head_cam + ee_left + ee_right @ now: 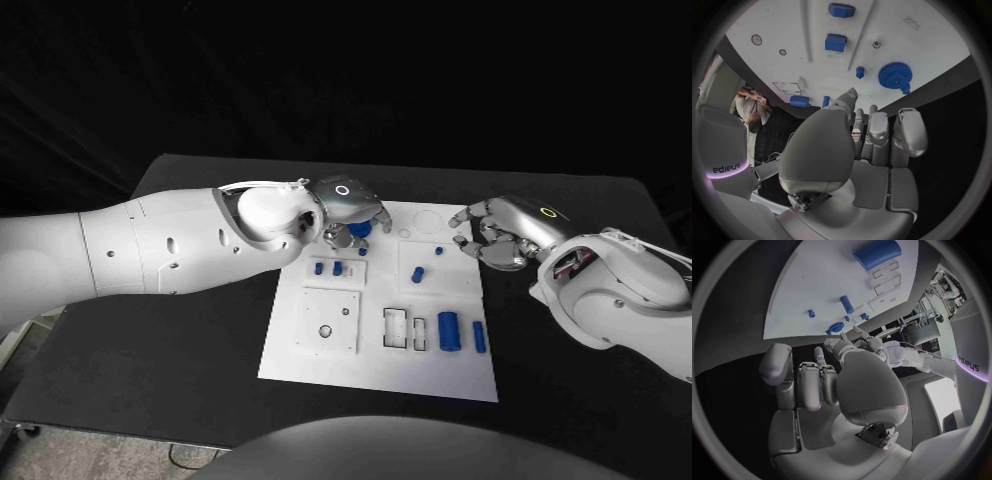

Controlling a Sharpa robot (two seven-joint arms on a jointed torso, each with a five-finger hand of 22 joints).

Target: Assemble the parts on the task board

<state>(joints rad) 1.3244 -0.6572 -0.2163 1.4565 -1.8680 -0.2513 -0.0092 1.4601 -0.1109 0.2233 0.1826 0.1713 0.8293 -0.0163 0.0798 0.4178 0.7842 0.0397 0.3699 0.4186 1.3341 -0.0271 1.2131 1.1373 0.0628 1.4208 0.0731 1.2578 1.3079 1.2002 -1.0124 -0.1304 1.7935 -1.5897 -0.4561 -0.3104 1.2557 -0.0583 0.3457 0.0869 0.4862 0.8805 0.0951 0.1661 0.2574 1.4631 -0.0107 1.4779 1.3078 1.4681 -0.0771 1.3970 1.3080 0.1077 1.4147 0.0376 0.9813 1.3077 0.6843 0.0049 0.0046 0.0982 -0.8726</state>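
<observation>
The white task board (378, 370) lies in the middle of the black table. My left hand (346, 205) hovers over its far left corner, fingers apart and holding nothing, just short of a blue gear (358, 231) (895, 75). Two small blue blocks (327, 268) (836, 42) sit in a raised panel nearer me. A blue peg (417, 274) stands mid-board. My right hand (498, 238) hangs by the board's far right edge, its fingers (809, 382) spread and holding nothing. Two blue cylinders (449, 331) (876, 252) lie side by side at the near right.
A square panel (329, 320) with a small hole and two narrow rectangular recesses (395, 327) occupy the board's near half. Bare black table (173, 340) surrounds the board on every side, wider on the left.
</observation>
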